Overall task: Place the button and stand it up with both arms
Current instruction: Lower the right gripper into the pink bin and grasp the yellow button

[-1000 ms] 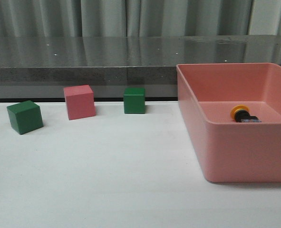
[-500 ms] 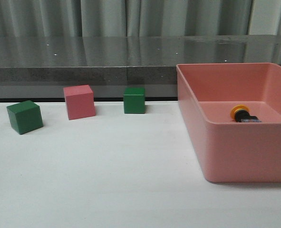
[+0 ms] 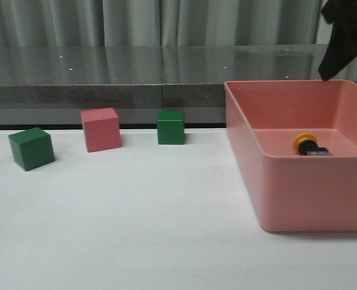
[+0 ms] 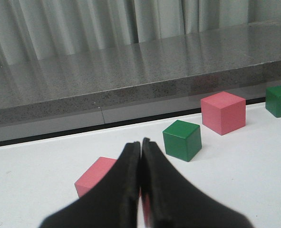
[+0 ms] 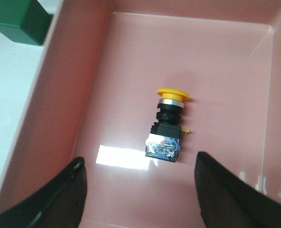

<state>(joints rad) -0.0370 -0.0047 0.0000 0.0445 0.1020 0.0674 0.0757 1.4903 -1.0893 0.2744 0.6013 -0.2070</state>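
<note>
Right gripper (image 5: 139, 190), jaws spread wide, is hanging over the button (image 5: 168, 127) lying sideways in the pink bin (image 5: 107, 71), apparently positioning to straddle it for pickup, while the left gripper (image 4: 141, 147) is sitting pressed closed and empty.

Soft, even, rather dim light gives only faint shadows under the cubes. The grey ledge (image 3: 106, 66) shows small bright specks and pale curtain reflections. A white glare patch sits on the pink bin (image 5: 123, 156) floor in the right wrist view. Both wrist views blur their own dark fingers, and the dark arm shape (image 3: 346, 36) is soft
</note>
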